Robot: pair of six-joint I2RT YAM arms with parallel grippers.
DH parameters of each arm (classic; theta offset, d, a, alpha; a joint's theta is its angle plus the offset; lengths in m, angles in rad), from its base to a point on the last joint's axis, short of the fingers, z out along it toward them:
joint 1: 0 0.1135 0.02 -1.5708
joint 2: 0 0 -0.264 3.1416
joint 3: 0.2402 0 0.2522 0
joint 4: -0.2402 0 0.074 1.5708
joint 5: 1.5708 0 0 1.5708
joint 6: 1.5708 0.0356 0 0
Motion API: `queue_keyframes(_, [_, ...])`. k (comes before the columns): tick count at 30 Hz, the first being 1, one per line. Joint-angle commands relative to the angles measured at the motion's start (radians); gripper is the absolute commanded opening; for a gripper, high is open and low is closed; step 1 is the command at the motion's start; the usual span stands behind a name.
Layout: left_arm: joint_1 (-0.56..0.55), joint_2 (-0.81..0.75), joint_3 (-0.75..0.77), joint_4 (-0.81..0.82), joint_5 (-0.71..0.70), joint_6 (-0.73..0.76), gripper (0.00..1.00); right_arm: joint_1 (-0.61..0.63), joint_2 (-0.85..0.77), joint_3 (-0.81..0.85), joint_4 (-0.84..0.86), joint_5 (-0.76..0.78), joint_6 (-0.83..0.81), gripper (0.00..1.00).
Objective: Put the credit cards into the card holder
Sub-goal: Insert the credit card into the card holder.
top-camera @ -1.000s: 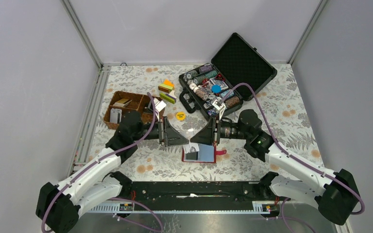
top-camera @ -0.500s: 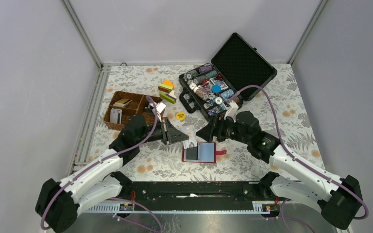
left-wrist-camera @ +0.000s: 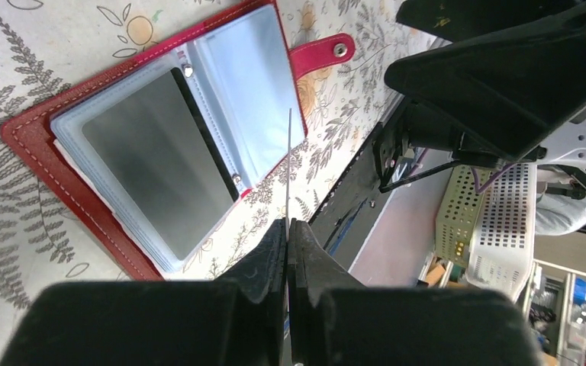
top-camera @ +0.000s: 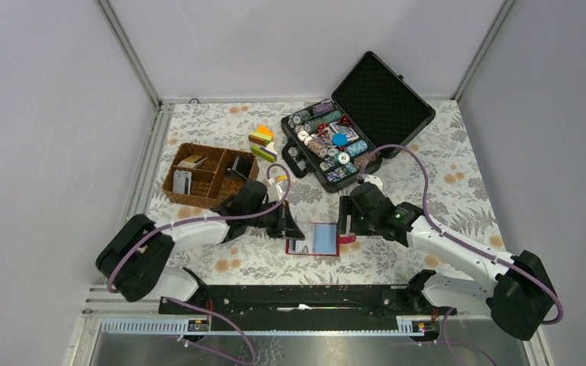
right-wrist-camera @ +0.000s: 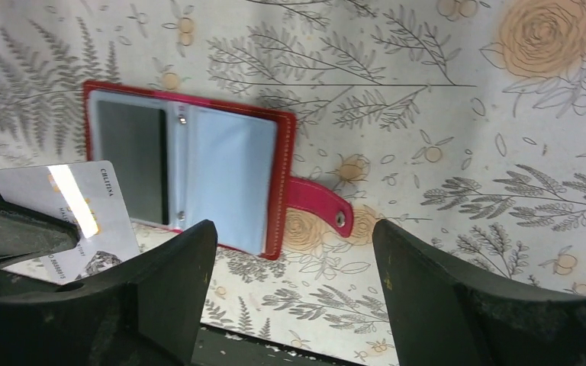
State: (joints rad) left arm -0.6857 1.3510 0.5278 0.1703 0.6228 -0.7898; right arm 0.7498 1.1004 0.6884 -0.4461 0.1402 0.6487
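Left gripper [left-wrist-camera: 288,229] clamped on a whitish credit card [right-wrist-camera: 76,213], held just above the card holder [top-camera: 320,239]. Holder lies open on the table [top-camera: 442,175], with a dark card in one clear pocket. Right gripper [right-wrist-camera: 294,255] spread wide, empty, over the holder. Left wrist view catches only the held card's thin edge; right wrist view shows its printed face. Open black case [top-camera: 328,149] behind, full of poker chips.

Open black case [top-camera: 385,95] holding poker chips [top-camera: 328,145]; wicker basket [top-camera: 191,198]; coloured blocks [top-camera: 262,143].
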Motion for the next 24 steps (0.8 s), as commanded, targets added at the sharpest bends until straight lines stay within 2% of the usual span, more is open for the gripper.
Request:
queue_keyframes(1, [-0.006,0.091,0.051,0.123,0.089,0.01,0.0,-0.013,0.034,-0.013,-0.021,0.075,0.003,0.8])
queue_keyframes(6, [-0.006,0.171,0.062,0.173,0.106,-0.003,0.0,-0.023,0.086,-0.05,0.033,0.024,0.012,0.67])
queue_keyframes(14, [-0.006,0.27,0.066,0.269,0.112,-0.047,0.0,-0.025,0.124,-0.068,0.06,0.023,0.015,0.48])
queue_keyframes(24, [-0.005,0.295,0.05,0.3,0.072,-0.088,0.0,-0.026,0.159,-0.081,0.077,0.048,0.018,0.33])
